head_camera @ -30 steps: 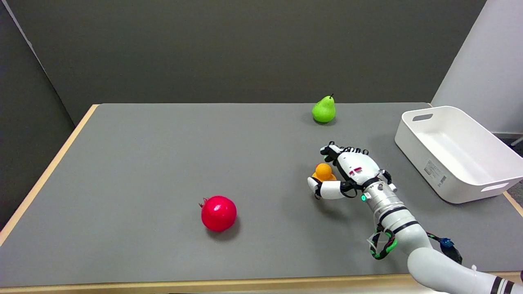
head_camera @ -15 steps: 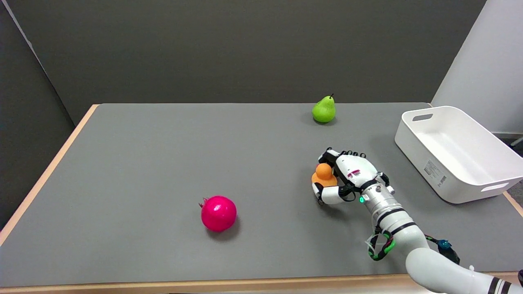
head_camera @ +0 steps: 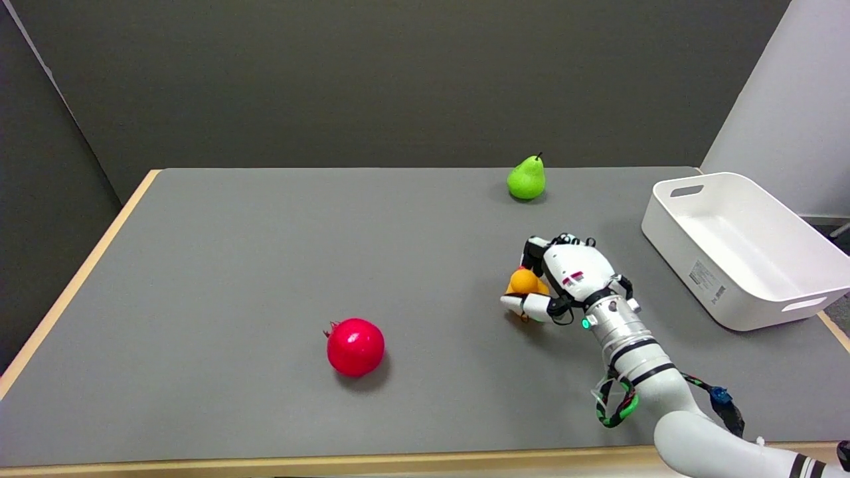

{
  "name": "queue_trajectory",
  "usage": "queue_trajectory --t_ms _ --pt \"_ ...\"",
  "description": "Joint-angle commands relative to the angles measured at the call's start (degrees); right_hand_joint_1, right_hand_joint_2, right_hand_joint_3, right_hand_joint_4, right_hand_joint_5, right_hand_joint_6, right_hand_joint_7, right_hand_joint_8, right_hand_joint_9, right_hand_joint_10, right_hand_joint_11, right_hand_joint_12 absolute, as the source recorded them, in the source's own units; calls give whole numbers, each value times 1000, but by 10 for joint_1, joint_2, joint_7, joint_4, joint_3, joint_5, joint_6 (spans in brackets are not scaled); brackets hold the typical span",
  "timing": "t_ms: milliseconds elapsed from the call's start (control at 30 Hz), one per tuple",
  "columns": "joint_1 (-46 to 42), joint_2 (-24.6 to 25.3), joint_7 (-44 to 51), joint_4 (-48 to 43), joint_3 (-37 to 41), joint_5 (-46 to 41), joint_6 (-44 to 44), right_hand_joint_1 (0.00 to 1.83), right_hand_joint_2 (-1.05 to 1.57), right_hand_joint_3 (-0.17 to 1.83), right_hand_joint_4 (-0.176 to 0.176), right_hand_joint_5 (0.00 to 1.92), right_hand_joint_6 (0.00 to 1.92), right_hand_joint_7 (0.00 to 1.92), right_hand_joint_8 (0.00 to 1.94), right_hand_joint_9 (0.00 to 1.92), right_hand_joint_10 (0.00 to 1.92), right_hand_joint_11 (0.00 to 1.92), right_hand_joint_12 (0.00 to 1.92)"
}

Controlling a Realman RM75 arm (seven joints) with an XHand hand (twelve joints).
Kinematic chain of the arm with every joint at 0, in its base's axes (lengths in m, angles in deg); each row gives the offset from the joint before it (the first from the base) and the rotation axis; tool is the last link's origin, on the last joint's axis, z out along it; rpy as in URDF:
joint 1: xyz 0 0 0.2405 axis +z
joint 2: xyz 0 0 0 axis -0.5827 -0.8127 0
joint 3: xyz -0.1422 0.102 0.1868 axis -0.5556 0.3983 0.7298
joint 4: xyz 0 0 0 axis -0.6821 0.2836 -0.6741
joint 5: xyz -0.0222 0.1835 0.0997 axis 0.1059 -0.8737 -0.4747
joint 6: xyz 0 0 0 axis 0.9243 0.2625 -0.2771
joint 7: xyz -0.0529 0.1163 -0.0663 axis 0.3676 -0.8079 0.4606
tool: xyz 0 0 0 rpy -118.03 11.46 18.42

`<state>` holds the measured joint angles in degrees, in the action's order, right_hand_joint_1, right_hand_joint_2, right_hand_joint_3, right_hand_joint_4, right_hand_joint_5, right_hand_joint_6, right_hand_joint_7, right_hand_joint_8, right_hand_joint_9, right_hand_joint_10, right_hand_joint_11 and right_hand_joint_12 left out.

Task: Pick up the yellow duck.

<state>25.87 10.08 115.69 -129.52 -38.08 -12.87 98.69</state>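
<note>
- While the right hand (head_camera: 564, 279) sits right of frame centre, its fingers are wrapped round the duck (head_camera: 524, 282).
- Duck lies at the hand's left side, between fingers above and thumb below, low over the table (head_camera: 265, 265); whether it has lifted off I cannot tell.
- Next move, likely: straight up.

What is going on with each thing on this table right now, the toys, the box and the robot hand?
yellow duck: held in the fingers of the right robot hand, mostly hidden by it.
right robot hand: closed around the duck, low over the table.
green pear: standing upright, far side, untouched.
red pomegranate: resting on the table, near side, untouched.
white bin: at the right edge, open-topped, nothing visible inside.
</note>
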Motion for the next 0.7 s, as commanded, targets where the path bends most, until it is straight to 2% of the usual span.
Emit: queue_trajectory --t_ms 33,233,367,433,700 --pt "-13 -42 -1 -79 101 166 96 1192 1164 241 -176 598 1363 801 1601 878 1704 478 1921" --pt "-31 -83 0 -129 186 170 98 1193 1152 264 -176 604 1358 802 1605 880 1722 471 1921" --pt "-52 -85 4 -147 247 170 90 1185 1200 193 -176 575 1380 783 1629 872 1724 476 1921" --pt "-64 -84 4 -148 282 167 85 1177 1087 414 -176 658 1518 709 1559 878 1782 425 1921" --pt "-118 -74 6 -140 422 122 65 1170 1110 393 -176 636 1540 689 1583 863 1818 353 1921"
